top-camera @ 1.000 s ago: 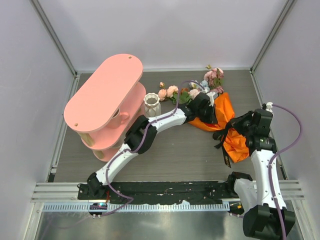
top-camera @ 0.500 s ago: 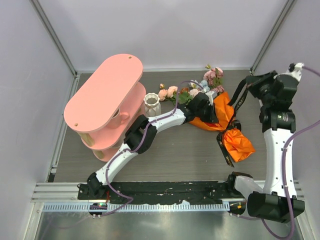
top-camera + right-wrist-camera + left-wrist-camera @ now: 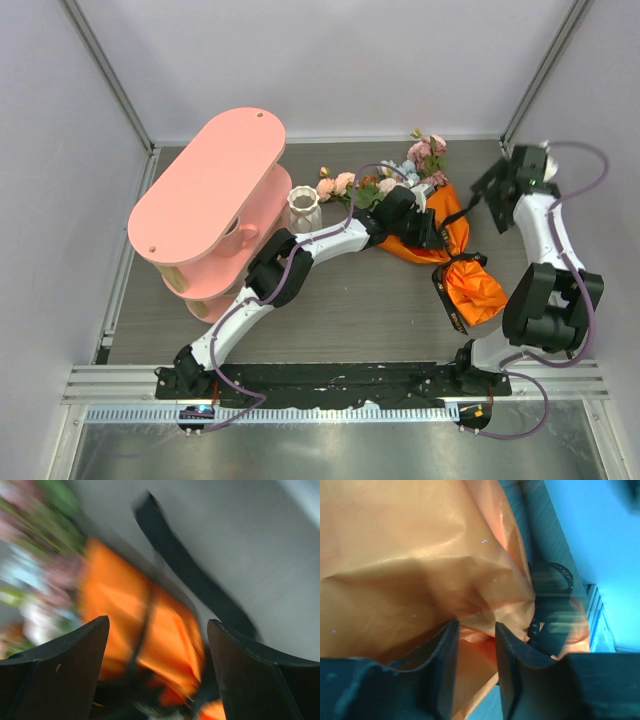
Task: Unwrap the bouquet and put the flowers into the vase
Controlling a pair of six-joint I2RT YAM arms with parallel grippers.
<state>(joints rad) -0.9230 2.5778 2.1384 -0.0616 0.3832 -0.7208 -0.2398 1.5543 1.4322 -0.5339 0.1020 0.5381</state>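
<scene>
The bouquet (image 3: pixel 470 287) lies right of centre, its orange paper (image 3: pixel 420 555) crumpled and its black ribbon (image 3: pixel 458 211) trailing loose toward the back right. The flowers (image 3: pixel 380 186) stick out of its far end, blurred in the right wrist view (image 3: pixel 35 575). The white ribbed vase (image 3: pixel 304 211) stands next to the pink shelf. My left gripper (image 3: pixel 425 233) rests on the paper, its jaws (image 3: pixel 476 630) a little apart with paper showing in the gap. My right gripper (image 3: pixel 487 198) hovers beyond the bouquet, open wide (image 3: pixel 157 625) with nothing between its fingers. The ribbon (image 3: pixel 185 570) runs past above the fingers.
A pink two-tier shelf (image 3: pixel 205 190) with a cup (image 3: pixel 236 238) inside stands at the left. Walls with metal posts close the back and both sides. The bouquet's pink flowers (image 3: pixel 428 150) lie near the back wall.
My right arm swung from the bouquet's near end up to the back right, dragging the ribbon, then let it go and opened. My left jaws have parted slightly.
</scene>
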